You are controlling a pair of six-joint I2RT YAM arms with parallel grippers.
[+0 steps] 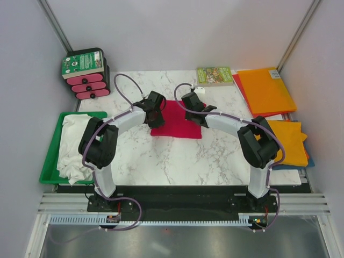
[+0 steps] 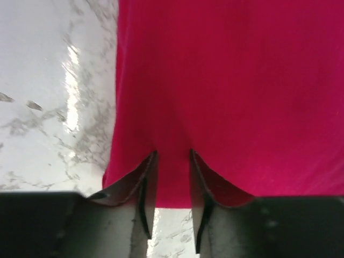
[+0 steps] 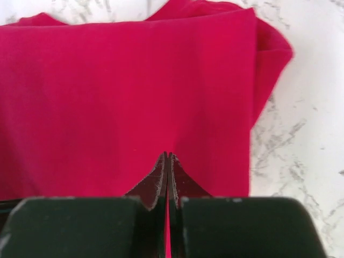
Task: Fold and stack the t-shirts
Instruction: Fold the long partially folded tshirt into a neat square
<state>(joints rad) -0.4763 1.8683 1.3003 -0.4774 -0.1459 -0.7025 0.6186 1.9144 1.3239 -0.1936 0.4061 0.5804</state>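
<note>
Green tray at left holds a crumpled white shirt. Folded red shirt lies mid-table, outside the tray. Left gripper fingers parted over its edge. Right gripper pressed together over it, pinch unclear. Orange shirts far right.

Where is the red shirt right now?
In the top view the red shirt lies folded in the middle of the marble table, with the green tray to its left and the orange shirts to its right.
</note>
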